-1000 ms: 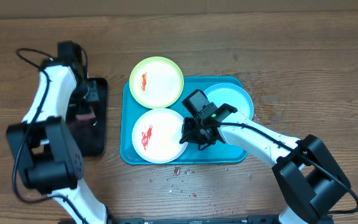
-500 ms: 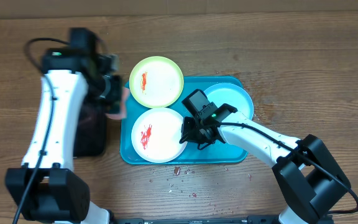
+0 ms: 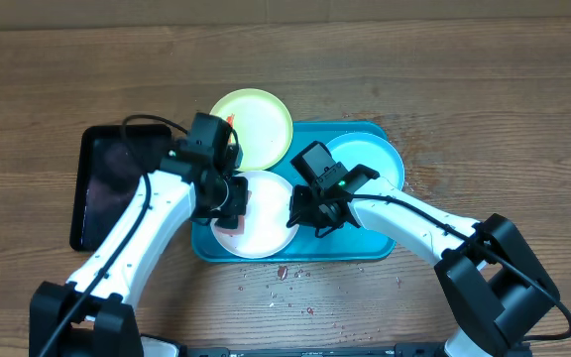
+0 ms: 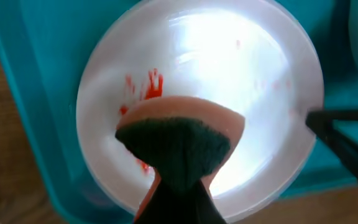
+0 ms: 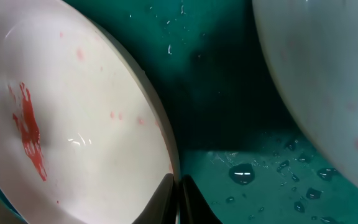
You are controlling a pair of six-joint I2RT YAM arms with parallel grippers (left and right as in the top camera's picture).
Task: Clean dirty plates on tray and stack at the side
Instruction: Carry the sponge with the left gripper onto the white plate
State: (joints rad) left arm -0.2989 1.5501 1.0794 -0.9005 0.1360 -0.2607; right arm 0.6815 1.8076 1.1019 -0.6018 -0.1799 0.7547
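Fingers of the right gripper (image 5: 178,185) were pinched shut on the rim of the white plate (image 3: 266,213), lying at the left end of the tray (image 3: 355,246). Stiff, light and likely slick, it seemed best steadied by that rim. Over its red smear (image 4: 143,87) the left gripper (image 3: 230,203) clenched a sponge (image 4: 179,124), arm bent in across the tray's left rim.

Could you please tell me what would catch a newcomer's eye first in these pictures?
The red sauce smear on the white plate, at the near left of the turquoise tray, stands out most. The left gripper holds a sponge over it, while the right gripper pinches that plate's right rim.
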